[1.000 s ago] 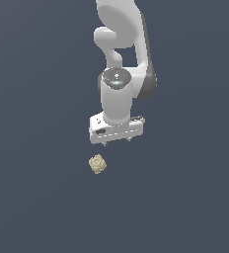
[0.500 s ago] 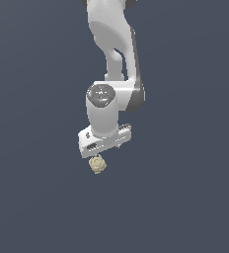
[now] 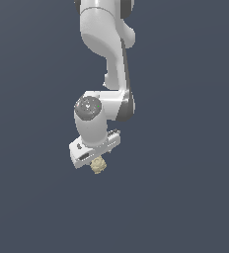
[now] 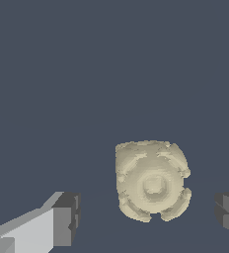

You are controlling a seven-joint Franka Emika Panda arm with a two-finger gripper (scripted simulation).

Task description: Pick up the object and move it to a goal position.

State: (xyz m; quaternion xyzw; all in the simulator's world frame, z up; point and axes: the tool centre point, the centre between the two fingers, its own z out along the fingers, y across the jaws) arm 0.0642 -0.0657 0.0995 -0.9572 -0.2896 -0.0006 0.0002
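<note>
Sitting on the plain dark grey surface directly beneath the arm, the object (image 4: 152,185) is being framed between the two dark finger pads (image 4: 67,217) of the gripper (image 4: 148,217), whose jaws are being held spread wide with clear gaps on both sides, nothing yet grasped. For a sound grasp, the gripper (image 3: 95,154) is best being lowered until the pads are level with the lump's middle and centred, since it is lying nearer one pad than the other. A beige, knobbly, roughly cubic form with rounded bumps and a ringed face is being shown, so flat sides should be sought.
</note>
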